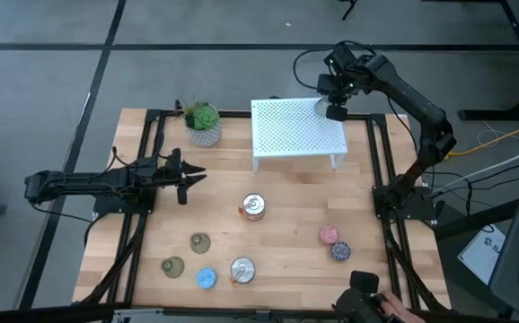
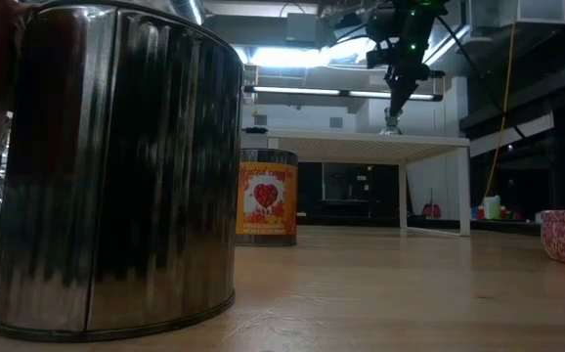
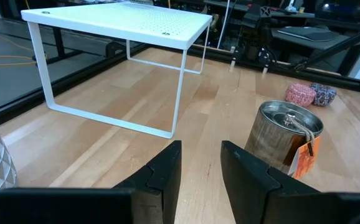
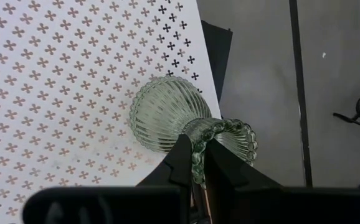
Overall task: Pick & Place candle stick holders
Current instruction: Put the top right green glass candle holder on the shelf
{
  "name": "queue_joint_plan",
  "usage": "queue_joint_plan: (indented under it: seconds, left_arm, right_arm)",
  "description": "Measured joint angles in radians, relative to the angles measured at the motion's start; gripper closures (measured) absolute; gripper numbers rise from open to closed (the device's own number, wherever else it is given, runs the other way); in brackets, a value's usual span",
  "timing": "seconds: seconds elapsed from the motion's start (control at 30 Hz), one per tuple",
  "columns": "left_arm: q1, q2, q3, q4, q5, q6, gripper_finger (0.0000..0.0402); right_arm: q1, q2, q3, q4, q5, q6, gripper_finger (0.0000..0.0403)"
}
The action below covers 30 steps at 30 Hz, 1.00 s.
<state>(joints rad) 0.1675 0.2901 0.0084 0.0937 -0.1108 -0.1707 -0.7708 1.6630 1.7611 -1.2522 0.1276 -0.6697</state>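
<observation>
While the right gripper (image 4: 194,163) pinches one ribbed glass candle stick holder (image 4: 167,118) at the white perforated shelf's (image 1: 297,130) far right corner (release pending), two more holders (image 1: 199,241) (image 1: 171,266) wait well in front of the shelf, unplaced. Left gripper (image 3: 201,168), slightly spread, idles left of the shelf.

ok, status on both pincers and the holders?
Right pincer shut on ribbed green glass candle holder at white perforated shelf corner. Left pincer open, idle at left. Two holders on table. Nothing in the way.
</observation>
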Motion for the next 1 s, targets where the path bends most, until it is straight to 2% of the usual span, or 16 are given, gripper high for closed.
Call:
queue_joint_plan:
  seconds: [0.17,0.4,1.0]
  left_arm:
    - [0.0,0.0,0.0,0.0,0.0,0.0,0.0294]
    - [0.0,0.0,0.0,0.0,0.0,0.0,0.0294]
    - [0.0,0.0,0.0,0.0,0.0,0.0,0.0294]
  right_arm:
    - [0.0,0.0,0.0,0.001,0.0,0.0,0.038]
    - [-0.003,0.0,0.0,0.002,0.0,0.0,0.0353]
    - [-0.003,0.0,0.0,-0.005,0.002,0.011,0.0346]
